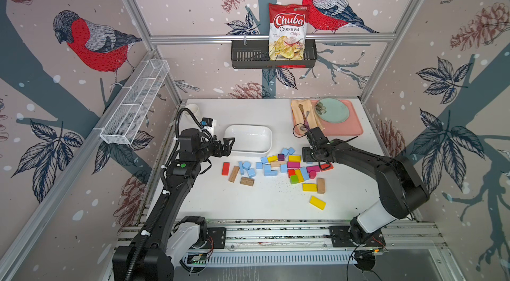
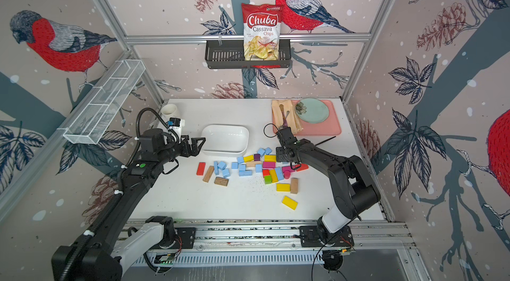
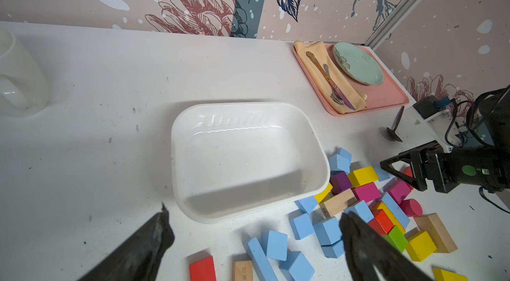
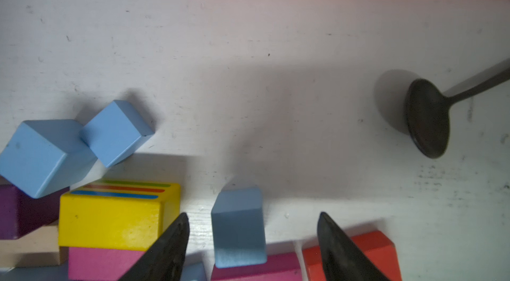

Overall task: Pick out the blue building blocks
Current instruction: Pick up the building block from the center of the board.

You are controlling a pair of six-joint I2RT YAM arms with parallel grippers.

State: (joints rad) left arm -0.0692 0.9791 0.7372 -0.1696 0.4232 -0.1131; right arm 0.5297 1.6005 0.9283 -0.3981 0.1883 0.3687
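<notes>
Several blue building blocks lie in the mixed pile on the white table: a left group (image 1: 246,168), a far pair (image 1: 287,151), and more among the coloured blocks (image 1: 304,173). My right gripper (image 4: 253,214) points down into the pile's right end. Its jaws straddle one blue cube (image 4: 238,227), with a gap on each side, so it is open. Two more blue cubes (image 4: 117,130) sit beyond it. My left gripper (image 1: 230,146) hovers open at the white dish's left end (image 3: 176,161). Blue blocks (image 3: 276,241) lie below and between its fingers.
Yellow (image 1: 317,202), red (image 1: 225,168), pink, green, purple and plain wooden (image 1: 247,181) blocks mix with the blue ones. A pink tray (image 1: 350,125) holding a green plate and napkin sits at the far right. A black spoon (image 4: 426,119) lies near it, and a white mug (image 1: 192,110) is at the far left.
</notes>
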